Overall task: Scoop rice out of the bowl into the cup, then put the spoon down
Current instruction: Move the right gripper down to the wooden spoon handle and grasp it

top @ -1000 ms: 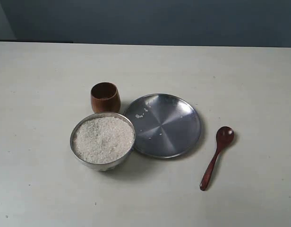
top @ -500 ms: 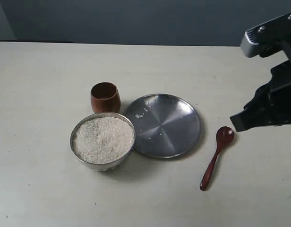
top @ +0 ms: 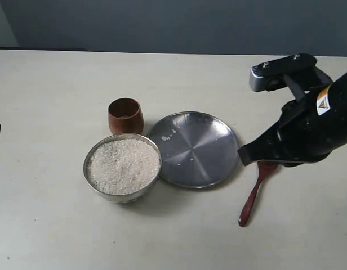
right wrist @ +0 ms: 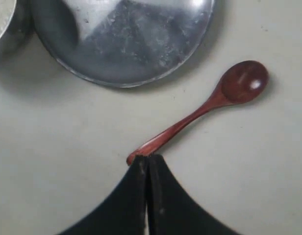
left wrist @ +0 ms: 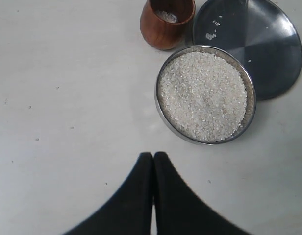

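1. As far as the pictures show, the scooping has not begun. The spoon [right wrist: 195, 115] lies flat on the table [top: 49, 84], not yet picked up. It sits just beside the flat metal plate [top: 213, 146], on the side away from the bowl [top: 86, 163].
2. The right pincer [right wrist: 147, 161] hangs above the spoon's handle end with its jaws pressed together and nothing between them. It would have to open before it can grasp.
3. The left pincer [left wrist: 153, 159] is likewise closed and empty, and it hovers over bare table near the bowl.
4. Picking up the spoon, scooping, tipping into the cup [top: 125, 116] and setting the spoon down all appear left to do.
5. The rice [top: 123, 166] fills the bowl nearly to the rim in a pale, level heap.
6. The wrist view shows a few pale grains inside the cup, which stands just behind the bowl. A few stray grains also dot the plate.
7. The spoon is slim, dark reddish-brown wood, with its glossy oval head turned hollow side up.
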